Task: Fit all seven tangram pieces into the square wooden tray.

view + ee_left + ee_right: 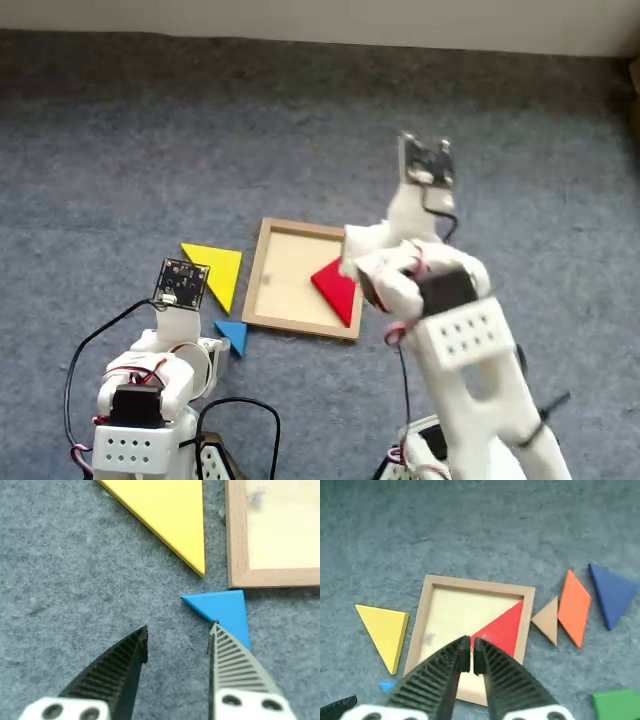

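Red triangle (338, 287) lies in tray (262, 272), against one edge. Left gripper (179, 626) spread, one tip at light-blue triangle (225, 610) just beside tray corner. Right gripper (471, 640) pressed nearly together, empty, above tray. Right wrist view adds tan triangle (547, 620), orange parallelogram (574, 607), dark-blue triangle (612, 595), green square (617, 702), opposite yellow triangle (218, 268).

There are seven flat pieces in all. Five are triangles: one yellow triangle (382, 632), one red triangle (502, 627), one dark blue triangle (612, 595), one small light blue triangle (225, 611) and one small tan triangle (547, 621). There is one orange parallelogram (574, 607), one green square (617, 704) and one wooden tray (475, 581). Two robot arms stand by: the left arm (150, 390) and the right arm (470, 350).
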{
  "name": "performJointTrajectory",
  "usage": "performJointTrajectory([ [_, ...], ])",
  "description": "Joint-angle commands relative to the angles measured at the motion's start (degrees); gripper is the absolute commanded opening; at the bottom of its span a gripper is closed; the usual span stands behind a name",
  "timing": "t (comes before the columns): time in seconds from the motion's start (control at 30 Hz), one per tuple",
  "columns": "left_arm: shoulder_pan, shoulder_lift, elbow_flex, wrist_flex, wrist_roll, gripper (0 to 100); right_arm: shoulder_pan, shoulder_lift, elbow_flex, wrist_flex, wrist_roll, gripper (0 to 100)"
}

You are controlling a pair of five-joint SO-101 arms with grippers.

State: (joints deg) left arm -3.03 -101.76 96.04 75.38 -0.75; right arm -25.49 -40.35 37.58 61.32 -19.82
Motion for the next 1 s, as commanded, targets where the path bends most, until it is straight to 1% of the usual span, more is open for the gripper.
performJointTrajectory([
  [0.0, 0.0, -2.2, 1.1, 0.4, 0.6, 20, 4.5, -18.4, 11.3, 0.8, 1.1, 2.2],
  [0.1, 0.0, -2.2, 1.1, 0.4, 0.6, 20, 5.8, -28.9, 20.4, 0.8, 5.4, 2.2],
  [0.2, 0.0, -2.2, 1.1, 0.4, 0.6, 20, 8.0, -38.9, 28.4, 0.9, 7.9, 2.2],
  [0.43, 0.0, -2.2, 1.1, 0.4, 0.6, 20, 15.6, -59.6, 43.7, 1.0, 8.2, 2.2],
  [0.53, 0.0, -2.2, 1.1, 0.4, 0.6, 20, 17.0, -65.3, 49.0, 1.0, 10.7, 2.2],
  [0.73, 0.0, -2.2, 1.1, 0.4, 0.6, 20, 21.1, -63.7, 52.4, 1.0, 11.4, 2.2],
  [0.97, 0.0, -2.2, 1.1, 0.4, 0.6, 20, 21.7, -63.7, 58.3, 1.0, 11.7, 2.2],
])
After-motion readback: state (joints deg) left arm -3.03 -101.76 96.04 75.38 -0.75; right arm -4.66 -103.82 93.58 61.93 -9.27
